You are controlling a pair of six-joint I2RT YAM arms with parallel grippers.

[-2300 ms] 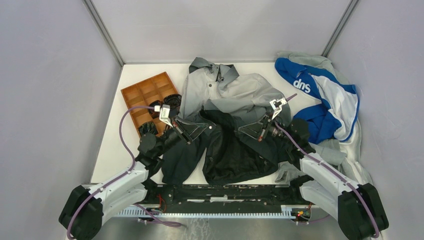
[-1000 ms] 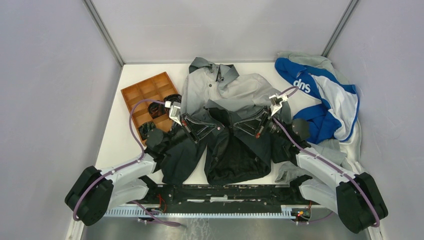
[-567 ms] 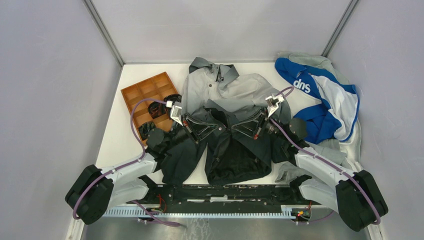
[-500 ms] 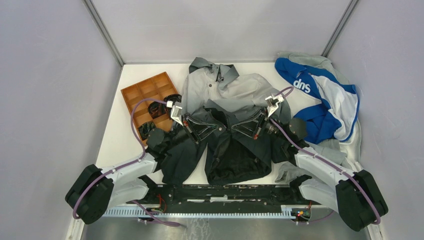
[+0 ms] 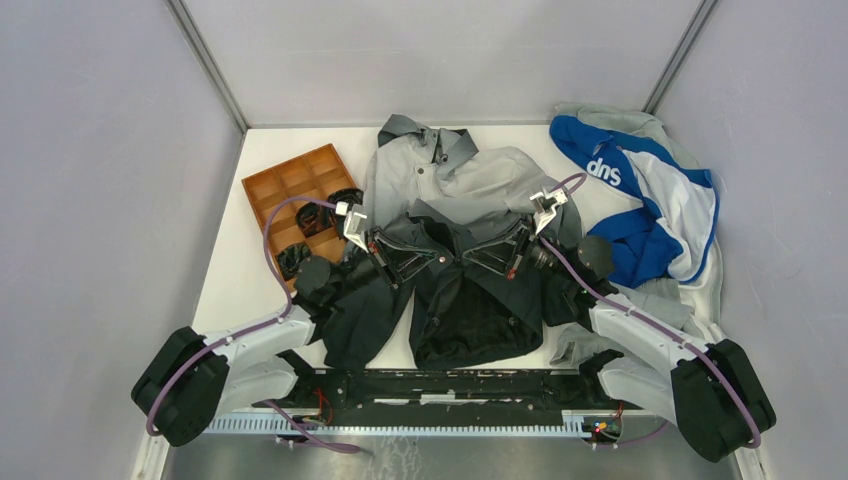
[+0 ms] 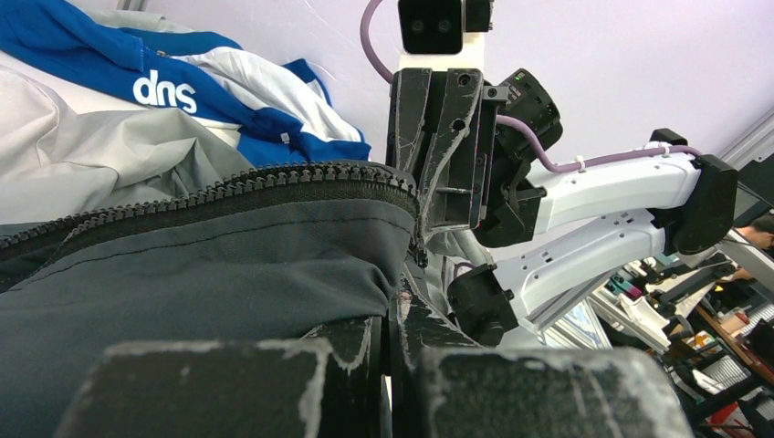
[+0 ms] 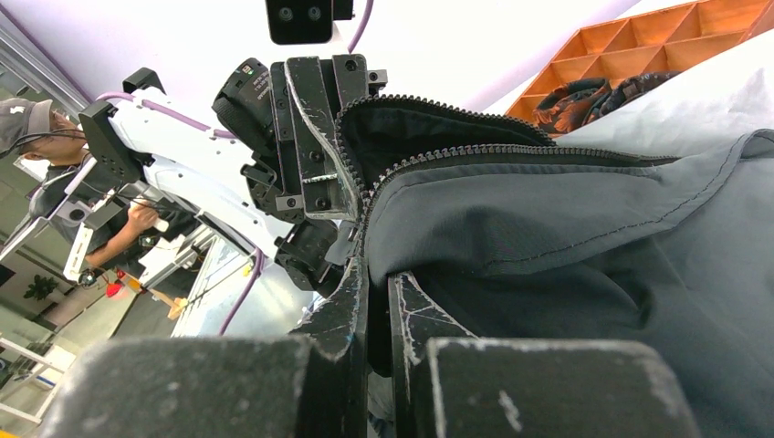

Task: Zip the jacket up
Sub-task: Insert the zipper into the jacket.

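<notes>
The jacket (image 5: 455,185) lies on the bench (image 5: 238,292), its two zipper edges (image 6: 274,181) lifted and clamped, one in the left pincer (image 5: 436,257), one in the right pincer (image 5: 472,258). Alignment seems in hand; next the ends must be mated

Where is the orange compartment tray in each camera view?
Top external: orange tray at mid-left, left of the jacket.
Left wrist: not in view.
Right wrist: upper right corner, beyond the jacket.
Shared landmark: the jacket's dark front, seen in all three.
</notes>
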